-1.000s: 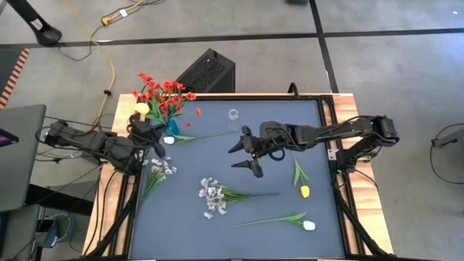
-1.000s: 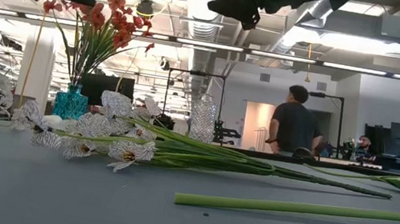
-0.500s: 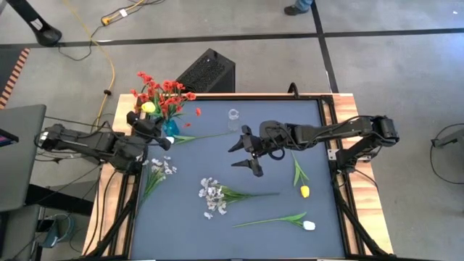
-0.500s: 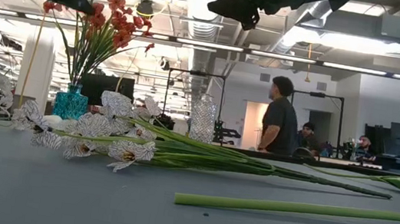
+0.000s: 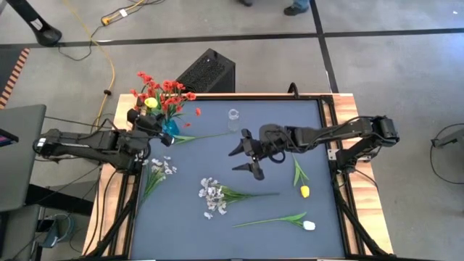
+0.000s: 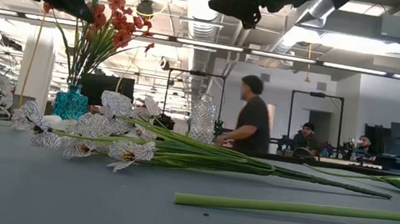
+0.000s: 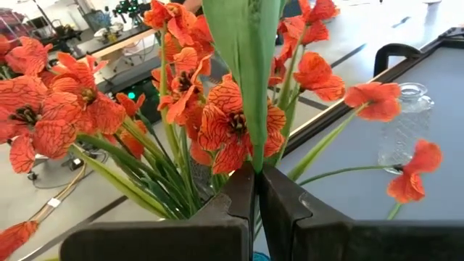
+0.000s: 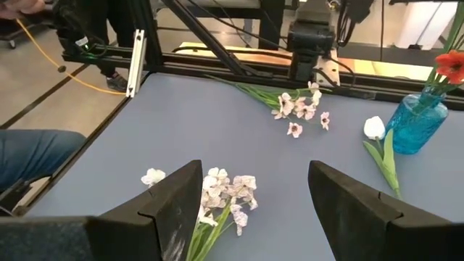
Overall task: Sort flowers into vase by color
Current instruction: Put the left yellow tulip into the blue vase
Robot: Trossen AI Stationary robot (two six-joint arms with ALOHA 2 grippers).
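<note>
My left gripper [image 5: 147, 120] is shut on a yellow tulip [image 5: 150, 104], held in the air beside the blue vase [image 5: 170, 128] of red flowers [image 5: 163, 90] at the table's far left. In the left wrist view the red blossoms [image 7: 232, 123] crowd around the held green stem [image 7: 250, 72]. My right gripper [image 5: 245, 154] hovers open above the table's middle, touching nothing. On the mat lie two white sprays [image 5: 212, 194] [image 5: 160, 167], a white tulip [image 5: 309, 225], another white tulip [image 5: 169, 140] by the blue vase, and a second yellow tulip [image 5: 305, 191]. My left gripper pinches the yellow tulip's green stem or leaf [image 7: 254, 161] between its two fingers [image 7: 239, 192]. The green part runs on past the fingertips among the red blossoms. The tulip is lifted clear of the table, its bud [image 5: 150, 104] beyond the gripper on the far side.
A clear glass vase [image 5: 233, 116] stands near the far edge, between the two grippers. A black box [image 5: 206, 72] sits behind the table. A person [image 6: 249, 122] walks in the room behind. Bare mat lies along the near edge [image 5: 181, 239].
My left gripper has carried the yellow tulip toward the far edge, closer to the blue vase and into the red blossoms, staying shut. The right arm has kept still. The person in the room has walked leftward.
</note>
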